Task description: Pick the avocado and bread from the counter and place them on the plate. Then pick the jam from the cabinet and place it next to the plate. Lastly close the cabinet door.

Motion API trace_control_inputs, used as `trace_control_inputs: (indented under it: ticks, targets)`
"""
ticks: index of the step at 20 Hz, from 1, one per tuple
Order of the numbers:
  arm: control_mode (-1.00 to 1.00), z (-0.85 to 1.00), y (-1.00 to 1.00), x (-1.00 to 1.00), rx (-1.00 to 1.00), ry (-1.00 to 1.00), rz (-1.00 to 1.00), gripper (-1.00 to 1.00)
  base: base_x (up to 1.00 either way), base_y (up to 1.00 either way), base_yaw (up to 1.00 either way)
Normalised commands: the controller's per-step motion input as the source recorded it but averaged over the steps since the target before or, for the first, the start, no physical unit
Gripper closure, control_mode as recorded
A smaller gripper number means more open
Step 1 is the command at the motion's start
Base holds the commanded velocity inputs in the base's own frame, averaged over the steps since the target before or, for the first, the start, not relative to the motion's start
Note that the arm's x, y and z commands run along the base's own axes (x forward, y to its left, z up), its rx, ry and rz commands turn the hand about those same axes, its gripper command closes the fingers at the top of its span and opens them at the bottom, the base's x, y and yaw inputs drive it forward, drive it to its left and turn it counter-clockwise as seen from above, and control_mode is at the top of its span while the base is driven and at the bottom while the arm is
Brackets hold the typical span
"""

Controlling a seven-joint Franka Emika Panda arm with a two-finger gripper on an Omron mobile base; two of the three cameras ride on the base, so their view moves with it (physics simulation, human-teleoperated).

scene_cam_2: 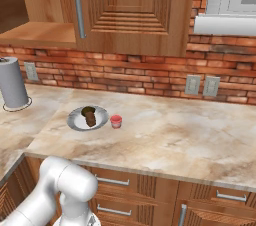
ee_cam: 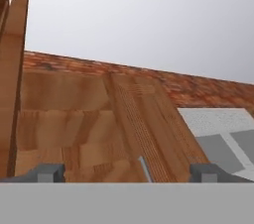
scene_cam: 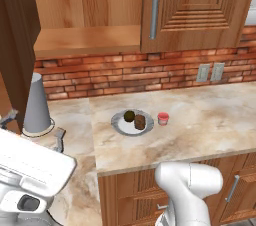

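With avocado and bread plated, the hand (ee_cam: 127, 172) gapes empty below the cabinet (ee_cam: 74, 119), whose stiff, likely easy-swinging door (ee_cam: 12, 69) (edge at far left) wants pushing flat, not gripping.

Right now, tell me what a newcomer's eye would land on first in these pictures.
The fluted plate on the marbled counter, carrying the avocado and the bread, with the red-lidded jam just beside it. Above, the wooden cabinet stands open on its left half. In the hand view, the gripper is open, facing the cabinet's closed door and steel handle.
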Motion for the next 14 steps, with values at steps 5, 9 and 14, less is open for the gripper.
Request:
trace_control_inputs:
  ticks: [5,9,14]
  targets:
    - [-1.00,-0.16,-0.04,0.71,-0.01,0.19,-0.22,-1.00,0.00,0.00,0.00]
    - [-1.00,-0.17,-0.14,0.60,0.00,0.21,-0.24,-1.00,0.00,0.00,0.00]
    - [-1.00,-0.14,-0.18,0.35,0.00,0.25,-0.14,-1.00,0.00,0.00,0.00]
